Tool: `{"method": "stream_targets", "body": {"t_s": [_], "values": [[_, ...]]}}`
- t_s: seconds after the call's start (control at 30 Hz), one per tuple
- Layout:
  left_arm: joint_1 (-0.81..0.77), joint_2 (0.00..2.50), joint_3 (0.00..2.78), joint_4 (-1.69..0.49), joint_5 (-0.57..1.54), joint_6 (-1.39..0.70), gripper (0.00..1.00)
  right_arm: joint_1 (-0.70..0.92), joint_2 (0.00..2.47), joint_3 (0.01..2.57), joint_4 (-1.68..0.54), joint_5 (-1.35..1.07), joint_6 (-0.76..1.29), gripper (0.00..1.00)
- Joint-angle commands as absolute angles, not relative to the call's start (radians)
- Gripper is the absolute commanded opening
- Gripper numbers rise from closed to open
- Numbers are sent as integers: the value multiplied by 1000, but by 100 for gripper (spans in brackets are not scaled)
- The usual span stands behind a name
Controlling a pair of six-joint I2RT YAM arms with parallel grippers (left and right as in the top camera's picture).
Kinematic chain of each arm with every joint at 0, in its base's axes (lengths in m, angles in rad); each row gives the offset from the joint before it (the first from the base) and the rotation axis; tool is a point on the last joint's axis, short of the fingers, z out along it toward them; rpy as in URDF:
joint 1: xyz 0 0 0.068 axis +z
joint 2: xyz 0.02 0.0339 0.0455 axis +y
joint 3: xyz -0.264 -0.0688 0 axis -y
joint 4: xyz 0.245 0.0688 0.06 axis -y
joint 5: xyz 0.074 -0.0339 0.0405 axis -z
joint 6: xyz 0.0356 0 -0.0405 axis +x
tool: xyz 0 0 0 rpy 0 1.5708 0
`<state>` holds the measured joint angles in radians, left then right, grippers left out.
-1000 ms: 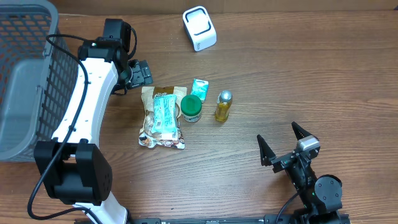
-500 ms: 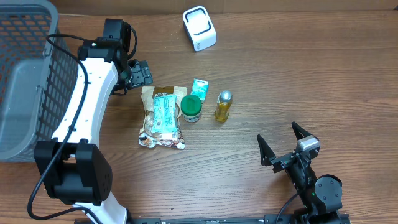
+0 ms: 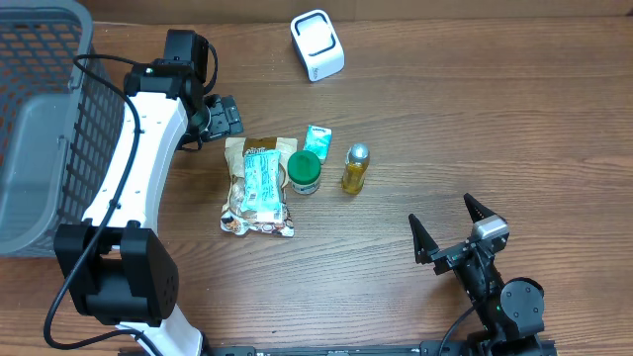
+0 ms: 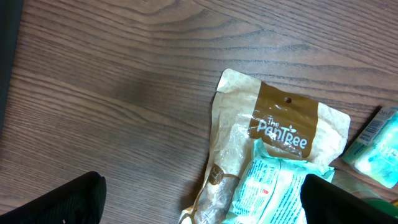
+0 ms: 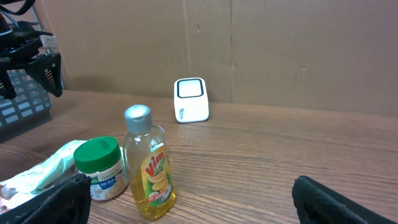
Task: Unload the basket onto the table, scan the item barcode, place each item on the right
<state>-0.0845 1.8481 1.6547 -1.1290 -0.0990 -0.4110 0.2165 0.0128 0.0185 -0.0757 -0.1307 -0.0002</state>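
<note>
Between my left fingers [image 4: 62, 202], spread as wide as they go, there is nothing held. Only bare surface [image 3: 475, 119], the top edge of the brown snack pouch [image 4: 280, 130] and part of the teal packet show in the gap.

- Left side: fingers hang just beyond the pouch's hang-hole end, apart from it. Judgement: set up for a reach onto that edge, a part of the pouch not covered by anything.
- Teal packet [image 3: 263, 180] lies flat on top of the pouch, so lifting the pouch would likely tip it off.
- Right fingers [image 3: 422, 237]: also fully spread and empty, parked raised at the near edge of the surface, well apart from the goods, looking across at them. Judgement: kept back to leave the left side room.
- Rest of the cluster: green-lidded jar [image 3: 304, 172] upright, just beside the pouch; yellow bottle [image 5: 149, 165] upright beside the jar; small teal pack [image 3: 317, 140] behind them.
- White scanner [image 3: 317, 44] stands at the far edge, well apart from the cluster, so any item must be carried over to it.
- Grey basket [image 3: 49, 69] sits at my far left.

No item lifted; scan not yet begun. Cannot tell where any barcode is.
</note>
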Motion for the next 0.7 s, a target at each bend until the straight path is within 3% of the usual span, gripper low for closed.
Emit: {"method": "stream_targets", "body": {"t_s": [0.0, 0.67], "values": [[-86, 1834, 1669, -1126, -111, -396, 100, 214, 7, 8, -73, -129, 2, 100], [-86, 1834, 1669, -1125, -111, -396, 100, 214, 7, 8, -73, -113, 2, 100]]}}
